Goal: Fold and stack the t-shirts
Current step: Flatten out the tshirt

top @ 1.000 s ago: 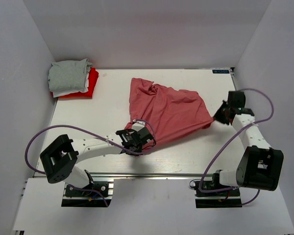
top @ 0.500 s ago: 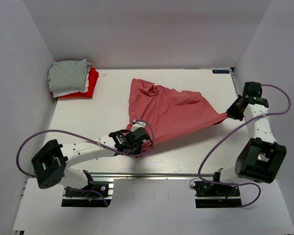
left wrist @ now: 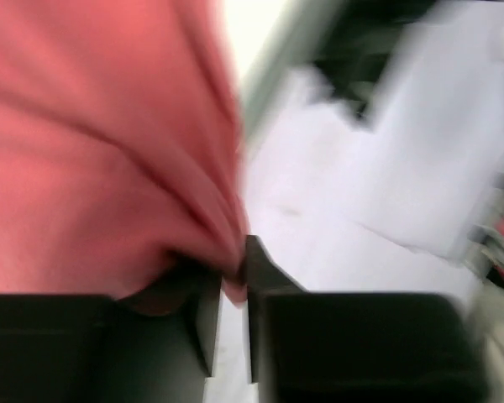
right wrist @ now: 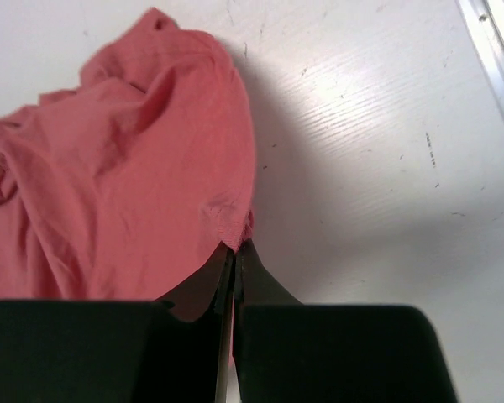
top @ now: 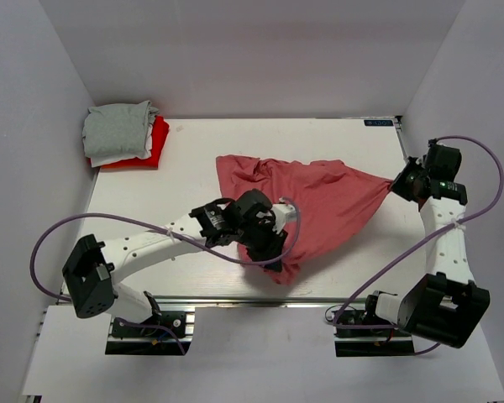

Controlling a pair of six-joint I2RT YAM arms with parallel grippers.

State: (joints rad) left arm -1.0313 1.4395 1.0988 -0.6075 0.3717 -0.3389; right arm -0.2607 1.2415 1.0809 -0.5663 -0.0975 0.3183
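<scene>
Over the table, right pincer clenches the salmon-pink t-shirt as left pincer opens to let it go, arms outstretched.

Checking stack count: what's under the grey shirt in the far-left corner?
A white layer peeks out beneath the grey shirt, with a red shirt at the bottom. Whether anything else lies between them can't be seen, because the grey shirt covers it.

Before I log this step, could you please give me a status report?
Status: right jaws clamped on pink shirt, left jaws opening to release it. Shirt crumpled, not yet folded. Folded stack at far-left corner, well apart.
</scene>
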